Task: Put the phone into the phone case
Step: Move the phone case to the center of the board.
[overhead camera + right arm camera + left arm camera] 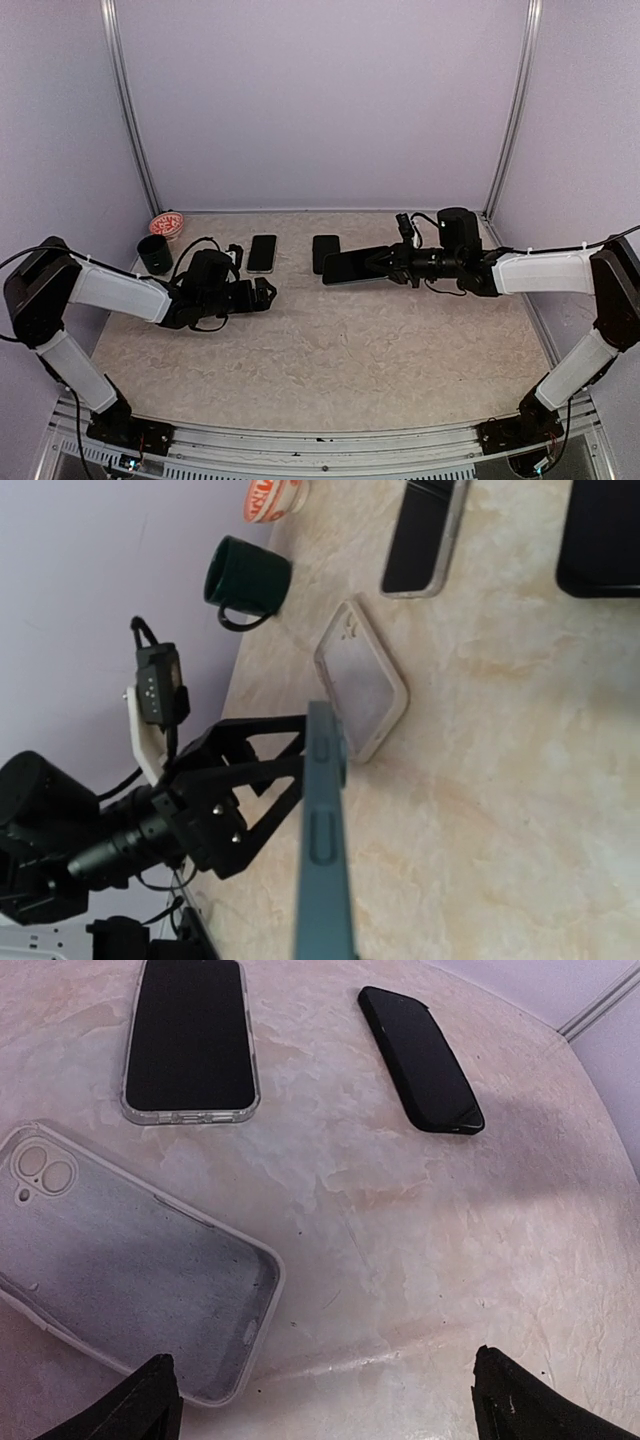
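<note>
Phone (350,267): dark and slim, pinched by one short end in the right gripper (388,265), carried flat and clear of the desk (400,360) at about 1 o'clock from the desk's middle; seen edge-on from the right wrist. Gripped at the end, most likely to leave the free length open for sliding into the case. Case (130,1270): pale, translucent and empty, lying flat with its open side up at about 10 o'clock, camera cut-out at the far corner; well apart from the phone, ready to receive it. Left gripper (330,1415): spread wide, holding nothing, hanging low over the near end of the case, one finger above its near corner; probably stationed there to pin the case against sliding. Not part of the job: cased phone (262,253) at 11 o'clock, just beyond the empty case; black phone (326,252) at 12 o'clock, near the held phone's free end; green mug (154,254) and red-and-white bowl (167,225) at the far 10 o'clock corner. Stage, by judgement: phone lifted, not yet over the case. Next: travel toward 9 o'clock, corners lined up, one end seated first, then pressed down. Risk: soft case shifting or buckling under an off-square press.
</note>
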Robot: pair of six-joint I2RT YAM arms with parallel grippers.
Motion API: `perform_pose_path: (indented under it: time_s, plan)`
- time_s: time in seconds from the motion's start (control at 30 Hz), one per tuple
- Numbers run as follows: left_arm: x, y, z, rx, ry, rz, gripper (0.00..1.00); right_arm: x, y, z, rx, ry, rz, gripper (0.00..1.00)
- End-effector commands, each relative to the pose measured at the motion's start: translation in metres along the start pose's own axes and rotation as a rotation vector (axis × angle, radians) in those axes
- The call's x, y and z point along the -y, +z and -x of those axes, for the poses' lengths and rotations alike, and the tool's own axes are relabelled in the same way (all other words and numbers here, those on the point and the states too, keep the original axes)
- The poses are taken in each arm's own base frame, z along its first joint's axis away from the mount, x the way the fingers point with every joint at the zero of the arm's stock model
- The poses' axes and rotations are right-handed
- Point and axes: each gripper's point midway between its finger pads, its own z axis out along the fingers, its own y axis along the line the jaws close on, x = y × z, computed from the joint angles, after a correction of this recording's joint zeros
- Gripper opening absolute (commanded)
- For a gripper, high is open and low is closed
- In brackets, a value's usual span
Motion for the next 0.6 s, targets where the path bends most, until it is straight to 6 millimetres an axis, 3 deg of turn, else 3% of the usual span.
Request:
perform_pose_path:
  time_s: [0.0, 0.43, 0.57]
  plan:
    - [0.013, 0.009, 0.002, -0.046, -0.024, -0.068, 0.99, -0.021, -0.013, 0.018, 0.073, -0.059, 0.059, 0.0]
    - [0.009, 0.036, -0.017, -0.139, -0.018, -0.049, 0.98, -0.016, -0.014, 0.016, 0.073, -0.045, 0.055, 0.0]
    - [0.006, 0.04, -0.019, -0.147, -0.006, -0.031, 0.93, -0.016, -0.015, 0.017, 0.075, -0.043, 0.056, 0.0]
